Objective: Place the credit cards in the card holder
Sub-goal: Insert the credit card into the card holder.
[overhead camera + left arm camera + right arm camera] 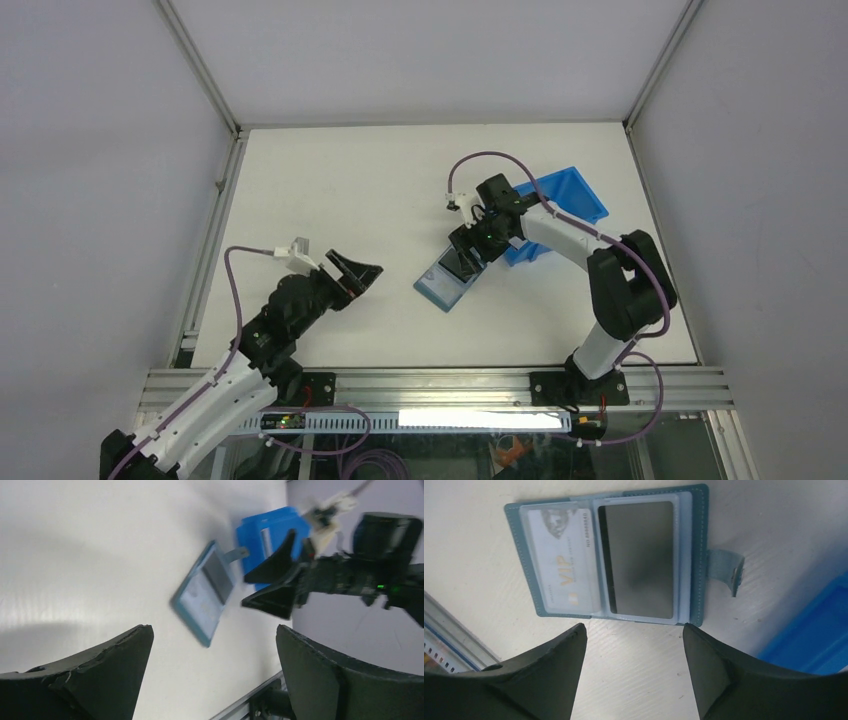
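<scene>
The teal card holder (446, 279) lies open and flat on the white table, also in the right wrist view (609, 555) and the left wrist view (202, 597). In its clear pockets sit a pale "VIP" card (561, 572) on one half and a grey card with a dark stripe (640, 560) on the other. Its snap tab (726, 570) sticks out sideways. My right gripper (466, 243) hovers over the holder's far half, open and empty (633, 630). My left gripper (360, 272) is open and empty, left of the holder (215, 640).
A bright-blue plastic bin (560, 208) sits right behind the holder, under the right arm, and shows in the left wrist view (267, 532). The table's aluminium front rail (430, 382) runs along the near edge. Grey enclosure walls stand at the left, right and back.
</scene>
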Motion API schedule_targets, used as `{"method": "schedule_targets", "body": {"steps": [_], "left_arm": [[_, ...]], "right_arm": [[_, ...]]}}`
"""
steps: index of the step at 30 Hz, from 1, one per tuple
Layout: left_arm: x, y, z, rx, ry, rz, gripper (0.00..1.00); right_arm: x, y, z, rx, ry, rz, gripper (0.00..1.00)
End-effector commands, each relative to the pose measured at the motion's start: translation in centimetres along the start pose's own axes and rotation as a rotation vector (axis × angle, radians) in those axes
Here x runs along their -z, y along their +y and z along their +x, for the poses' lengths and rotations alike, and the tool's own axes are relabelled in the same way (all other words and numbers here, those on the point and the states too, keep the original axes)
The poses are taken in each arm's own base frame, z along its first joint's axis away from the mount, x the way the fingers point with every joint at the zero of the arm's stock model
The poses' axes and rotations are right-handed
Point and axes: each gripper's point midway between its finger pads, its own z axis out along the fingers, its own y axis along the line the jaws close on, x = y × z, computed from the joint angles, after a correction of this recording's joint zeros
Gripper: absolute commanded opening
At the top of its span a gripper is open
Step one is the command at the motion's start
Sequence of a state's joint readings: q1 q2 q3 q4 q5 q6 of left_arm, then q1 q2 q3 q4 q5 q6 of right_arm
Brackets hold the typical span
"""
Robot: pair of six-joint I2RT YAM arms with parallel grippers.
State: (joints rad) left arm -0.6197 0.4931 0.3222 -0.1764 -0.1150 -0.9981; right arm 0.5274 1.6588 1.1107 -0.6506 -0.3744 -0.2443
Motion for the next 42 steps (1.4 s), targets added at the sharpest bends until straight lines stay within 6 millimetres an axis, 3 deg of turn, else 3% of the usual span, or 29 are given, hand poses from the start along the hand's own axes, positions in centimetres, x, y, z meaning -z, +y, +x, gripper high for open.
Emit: {"method": "schedule_targets", "body": {"steps": [1,7,13,20,34,42], "left_arm": [[-0.5,3.2,1.8,0.271,-0.020,-0.007,0.97],[-0.5,4.0,2.9,0.256,0.040,-0.073,0.96],[-2.3,3.9,4.8,0.295,0.147,-0.115,0.87],[-4.6,2.2,6.8,0.272,0.266,-0.122,0.75],[-6.5,3.0,9.6,0.309,0.368,-0.157,0.66],[-7.1,3.4,10.6,0.314,0.413,-0.181,0.57]], "right_arm": [[0.5,-1.6,-2.2,-0.011,-0.043,0.087,0.74],[-0.1,-2.6,-2.2,-0.036,-0.028,0.131,0.73],[-0.8,-2.9,-2.2,-0.067,-0.006,0.137,0.71],[-1.6,-2.1,-1.8,-0.079,0.013,0.090,0.70],[-2.4,-1.2,-1.2,-0.083,0.044,0.044,0.69],[-2.5,0.6,-1.0,-0.053,0.054,-0.004,0.62]]}}
